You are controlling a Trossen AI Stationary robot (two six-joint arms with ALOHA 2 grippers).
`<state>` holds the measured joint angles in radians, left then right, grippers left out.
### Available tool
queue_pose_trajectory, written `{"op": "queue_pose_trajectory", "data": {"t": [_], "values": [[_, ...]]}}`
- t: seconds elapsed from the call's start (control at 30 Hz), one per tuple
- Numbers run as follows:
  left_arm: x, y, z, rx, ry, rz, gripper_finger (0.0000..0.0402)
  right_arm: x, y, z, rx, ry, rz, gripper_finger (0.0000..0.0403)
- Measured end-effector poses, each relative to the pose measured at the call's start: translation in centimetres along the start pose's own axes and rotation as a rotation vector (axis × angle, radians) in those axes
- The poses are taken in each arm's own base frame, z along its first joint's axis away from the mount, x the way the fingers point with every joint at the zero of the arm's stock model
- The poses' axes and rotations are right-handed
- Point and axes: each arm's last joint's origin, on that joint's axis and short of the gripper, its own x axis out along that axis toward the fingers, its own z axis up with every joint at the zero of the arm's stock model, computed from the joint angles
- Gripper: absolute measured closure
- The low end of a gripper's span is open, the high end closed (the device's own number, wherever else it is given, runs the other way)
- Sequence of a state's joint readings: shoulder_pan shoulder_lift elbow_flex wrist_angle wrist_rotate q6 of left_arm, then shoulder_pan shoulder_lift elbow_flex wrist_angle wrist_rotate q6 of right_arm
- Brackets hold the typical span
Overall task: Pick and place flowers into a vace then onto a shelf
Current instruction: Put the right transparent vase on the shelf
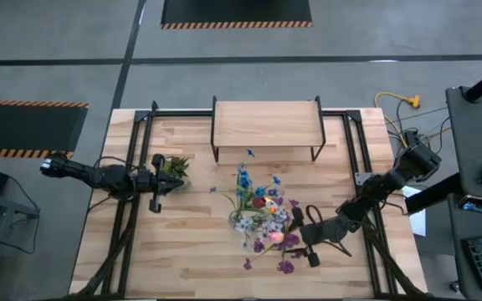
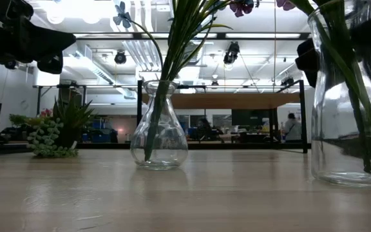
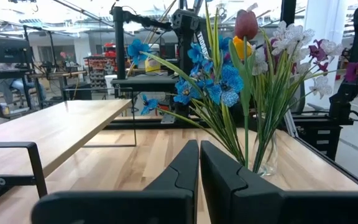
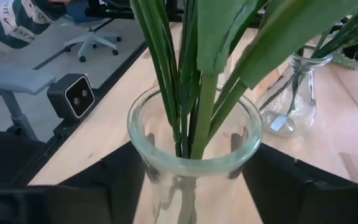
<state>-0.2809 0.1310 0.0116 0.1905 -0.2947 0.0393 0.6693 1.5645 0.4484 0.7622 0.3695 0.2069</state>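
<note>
A tall clear glass vase (image 1: 273,237) with pink, yellow and purple flowers (image 1: 268,205) stands on the wooden table in front of the middle. A smaller round vase (image 2: 159,138) with blue flowers (image 1: 243,178) stands just left of it and farther back. My right gripper (image 1: 294,238) comes in from the right, closing on the tall vase's neck (image 4: 194,149). My left gripper (image 1: 164,182) is shut and empty at the left, beside a small potted plant (image 1: 174,165). The low wooden shelf (image 1: 266,125) stands at the far middle. My right gripper has the tall vase's neck (image 4: 151,163) between its two fingers, one finger (image 4: 120,177) on each side, just under the rim. The fingers come in about level from the table's right. The vase is upright with its base on the table (image 2: 350,182).
Purple blooms (image 1: 284,267) hang over the table near the front of the tall vase. A black metal frame (image 1: 141,125) runs along the table's left, right and far sides. The shelf top shows bare in the left wrist view (image 3: 55,127).
</note>
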Motion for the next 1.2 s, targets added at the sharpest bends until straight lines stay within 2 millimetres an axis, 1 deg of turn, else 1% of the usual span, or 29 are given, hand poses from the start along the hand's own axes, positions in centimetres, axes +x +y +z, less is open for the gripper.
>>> {"op": "queue_pose_trajectory", "data": {"t": [0.17,0.27,0.4,0.5,0.67,0.83,0.97,1.07,1.2], "values": [[0.0,0.0,0.0,0.0,0.0,0.0,0.0402,0.0,0.0,0.2,-0.029,-0.008,0.002,0.0214],[0.0,0.0,0.0,0.0,0.0,0.0,0.0402,0.0,0.0,0.2,-0.045,-0.008,0.002,0.0232],[0.0,0.0,0.0,0.0,0.0,0.0,0.0402,-0.1,0.0,0.3,-0.077,-0.013,0.002,0.0232],[0.0,0.0,0.0,0.0,0.0,0.0,0.0402,-0.6,0.1,0.9,-0.104,-0.042,-0.013,0.0232],[0.0,0.0,0.0,0.0,0.0,0.0,0.0402,-2.6,0.1,2.5,-0.134,-0.083,0.008,0.0229],[0.0,0.0,0.0,0.0,0.0,0.0,0.0402,-5.0,-0.4,3.9,-0.125,-0.088,0.017,0.0228],[0.0,0.0,0.0,0.0,0.0,0.0,0.0402,-6.2,-0.8,4.4,-0.092,-0.084,0.024,0.0228],[0.0,0.0,0.0,0.0,0.001,0.0,0.0402,-6.2,-0.8,4.1,-0.054,-0.051,0.029,0.0228],[0.0,0.0,0.0,0.0,0.0,0.0,0.0402,-5.4,-0.6,3.2,-0.038,-0.004,0.052,0.0228]]}}
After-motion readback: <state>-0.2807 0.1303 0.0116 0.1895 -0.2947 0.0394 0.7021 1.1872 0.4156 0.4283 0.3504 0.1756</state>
